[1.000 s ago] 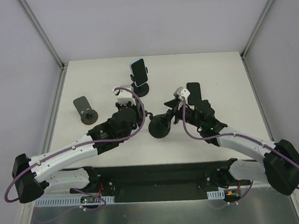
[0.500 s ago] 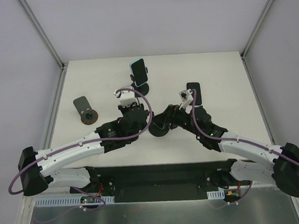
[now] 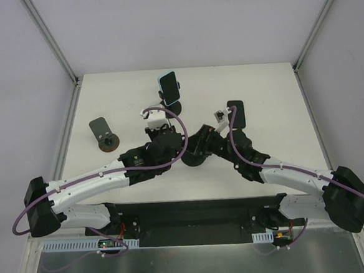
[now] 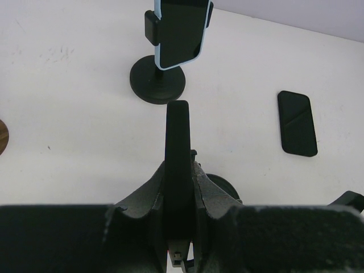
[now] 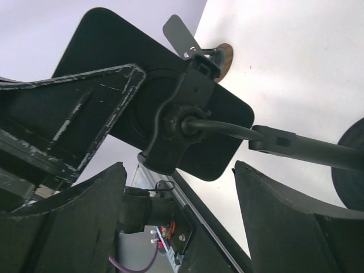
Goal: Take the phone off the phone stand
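A black phone [image 4: 177, 142] stands edge-on in the left wrist view, clamped in a black phone stand whose round base [image 3: 193, 159] sits mid-table. My left gripper [image 4: 177, 193] is shut on the phone's two faces. In the top view the left gripper [image 3: 176, 139] and the right gripper [image 3: 199, 144] crowd the stand, and the phone is mostly hidden there. The right wrist view shows the phone's back [image 5: 114, 45] in the stand's clamp [image 5: 182, 116], with the stem [image 5: 307, 148] running right. My right gripper [image 5: 179, 168] is open, its fingers on either side of the clamp and touching nothing.
A second phone in a light-blue case [image 3: 168, 87] sits in another black stand at the back, also in the left wrist view [image 4: 179, 28]. A black phone [image 3: 236, 114] lies flat to the right. A small stand with a brown base [image 3: 104, 135] is at the left.
The right gripper has moved in towards the stand in the middle. The left gripper barely moved and still grips the phone. The right gripper went left to the stand's clamp.
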Action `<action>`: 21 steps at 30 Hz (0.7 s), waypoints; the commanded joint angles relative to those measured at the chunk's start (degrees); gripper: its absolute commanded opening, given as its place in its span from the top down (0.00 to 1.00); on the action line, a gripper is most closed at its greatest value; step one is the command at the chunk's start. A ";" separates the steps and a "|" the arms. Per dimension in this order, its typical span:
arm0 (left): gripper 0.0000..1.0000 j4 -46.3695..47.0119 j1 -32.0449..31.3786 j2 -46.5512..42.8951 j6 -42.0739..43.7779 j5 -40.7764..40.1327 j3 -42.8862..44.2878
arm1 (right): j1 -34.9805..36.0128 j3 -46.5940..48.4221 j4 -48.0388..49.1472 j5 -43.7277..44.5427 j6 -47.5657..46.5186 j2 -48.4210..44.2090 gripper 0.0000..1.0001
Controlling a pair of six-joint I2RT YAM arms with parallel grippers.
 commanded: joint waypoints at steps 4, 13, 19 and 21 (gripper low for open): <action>1.00 2.05 -0.61 0.88 -1.75 -0.60 2.46 | 0.36 2.88 5.68 -3.02 3.48 -0.43 0.24; 1.00 2.05 -0.61 1.06 -2.36 0.36 2.72 | 0.45 2.18 12.54 -5.13 8.57 5.20 0.30; 1.00 2.05 -0.61 1.06 -2.71 0.54 2.81 | 0.71 2.71 13.51 -5.49 9.20 6.61 0.36; 1.00 2.05 -0.61 1.06 -2.89 0.54 2.81 | 0.71 2.88 14.03 -5.49 9.72 7.48 0.41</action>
